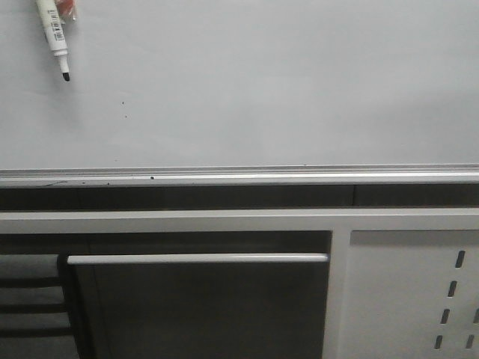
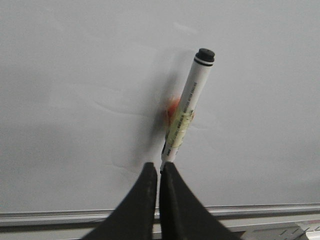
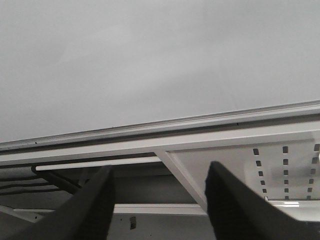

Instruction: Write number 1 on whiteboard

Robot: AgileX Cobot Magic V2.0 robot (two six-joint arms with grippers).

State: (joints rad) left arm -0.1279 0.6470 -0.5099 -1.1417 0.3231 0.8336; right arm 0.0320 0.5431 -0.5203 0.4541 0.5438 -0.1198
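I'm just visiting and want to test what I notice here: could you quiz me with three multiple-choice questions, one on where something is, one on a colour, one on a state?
1. In the front view, where is the marker?
A. top left of the whiteboard
B. on the edge rail
C. bottom right

2. What colour is the marker's tip?
A. red
B. black
C. green

3. How is the right end effector?
A. shut on a marker
B. open and holding nothing
C. shut on a cloth

Answers: 1 A, it shows at the upper left corner. 2 B, the tip is dark black. 3 B, its fingers stand wide apart.
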